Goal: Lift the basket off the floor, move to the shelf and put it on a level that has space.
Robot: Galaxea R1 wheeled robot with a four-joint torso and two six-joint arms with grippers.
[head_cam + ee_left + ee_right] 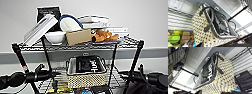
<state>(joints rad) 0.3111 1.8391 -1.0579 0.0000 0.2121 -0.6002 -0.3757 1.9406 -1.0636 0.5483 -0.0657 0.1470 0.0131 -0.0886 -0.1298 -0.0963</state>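
Observation:
The beige woven basket (86,80) with dark handles and a black-and-white item inside rests on the wire-grid level (113,77) second from the top of the black shelf (18,53). It stands near the tier's front edge, between the posts. My left gripper (56,73) reaches in from the left, close beside the basket's left end. My right gripper (122,73) is at its right end, near the right front post. The basket (204,32) looms large and close in the left wrist view, and the basket (224,78) is just as large in the right wrist view.
The top tier (75,46) carries leaning books (40,28), a white bowl (55,37), a cardboard box (78,37) and an orange plush toy (103,35). Green bowls (174,37) and colourful toys sit on lower tiers. A pale wall with a grey band (155,53) stands behind.

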